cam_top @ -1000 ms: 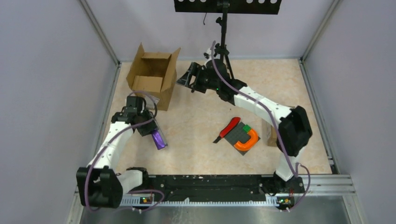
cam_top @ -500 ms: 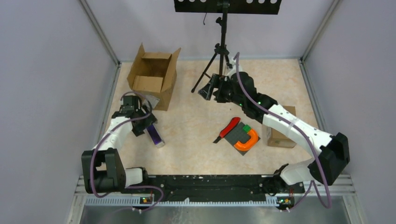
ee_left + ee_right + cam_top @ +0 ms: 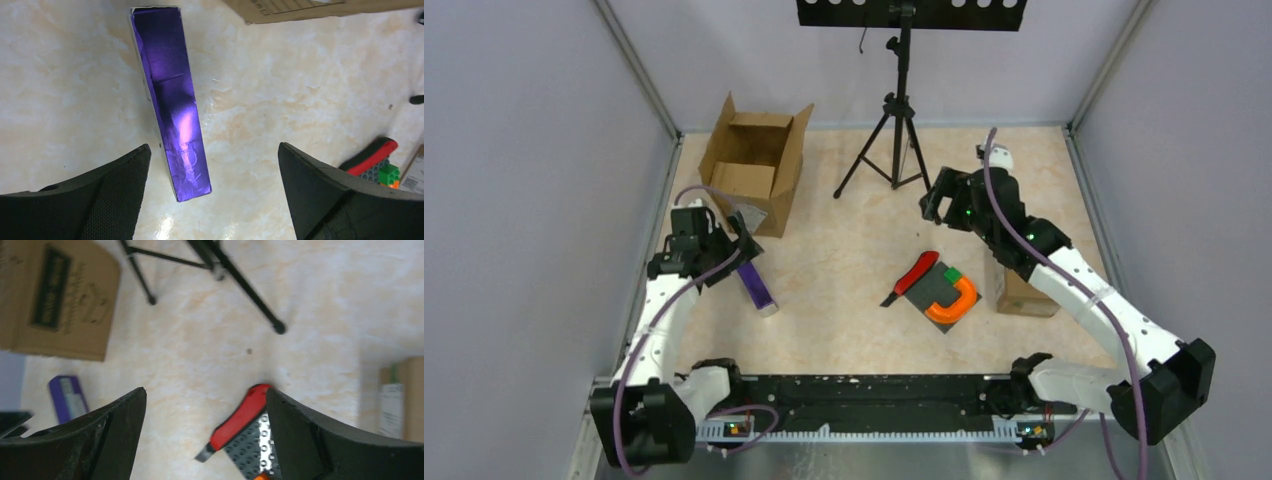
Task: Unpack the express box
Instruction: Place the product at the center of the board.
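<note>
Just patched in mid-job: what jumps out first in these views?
The shiny purple box stands out most, lying flat below the open left gripper, near the opened carton at far left. Next is the bright cluster at centre right: a red knife beside an orange piece on a grey baseplate. The right gripper hangs open, holding nothing, just beyond that cluster.

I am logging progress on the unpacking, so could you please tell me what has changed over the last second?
The left gripper set the purple box down on the table and let go; its jaws are open. The right gripper swung rightward away from the cardboard box, jaws open, holding nothing. The cardboard box, red knife and toy bricks stayed put.
</note>
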You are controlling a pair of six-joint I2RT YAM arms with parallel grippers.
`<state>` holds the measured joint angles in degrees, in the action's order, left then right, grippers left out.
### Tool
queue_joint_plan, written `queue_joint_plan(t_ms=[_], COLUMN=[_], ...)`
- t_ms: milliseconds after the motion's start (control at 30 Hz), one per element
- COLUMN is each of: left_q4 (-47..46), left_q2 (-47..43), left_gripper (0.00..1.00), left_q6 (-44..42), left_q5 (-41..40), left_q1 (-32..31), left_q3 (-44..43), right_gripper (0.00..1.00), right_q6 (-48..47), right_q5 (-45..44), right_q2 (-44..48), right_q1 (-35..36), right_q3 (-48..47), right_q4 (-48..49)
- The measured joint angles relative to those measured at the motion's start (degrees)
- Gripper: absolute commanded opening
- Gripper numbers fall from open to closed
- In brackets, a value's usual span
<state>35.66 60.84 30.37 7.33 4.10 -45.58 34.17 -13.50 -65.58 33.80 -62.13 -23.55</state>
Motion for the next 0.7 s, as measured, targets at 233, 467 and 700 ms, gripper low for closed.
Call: queue_joint_plan(t_ms=[233, 467, 700], left_q4=[4.2, 6.0, 3.4], left_q2=[-6.7, -4.9, 3.5], left_gripper=[0.98, 0.99, 0.98], left_q6=[-2.9, -1.9, -1.6], left_q5=[2.8, 3.7, 6.2], left_q1=[-5.7, -25.1, -34.6], left_q3=[-2.2, -5.0, -8.9], right_gripper=[0.88, 0.91, 0.90], right_q6=[-0.1, 0.7, 0.8], right_q5=[-5.7, -11.3, -5.0], right_q2=[3.8, 8.6, 4.1], right_q1=[-15.0, -29.3, -46.5], right_q3=[5.8, 10.3, 13.9], right_q4=[-6.1, -7.4, -2.8])
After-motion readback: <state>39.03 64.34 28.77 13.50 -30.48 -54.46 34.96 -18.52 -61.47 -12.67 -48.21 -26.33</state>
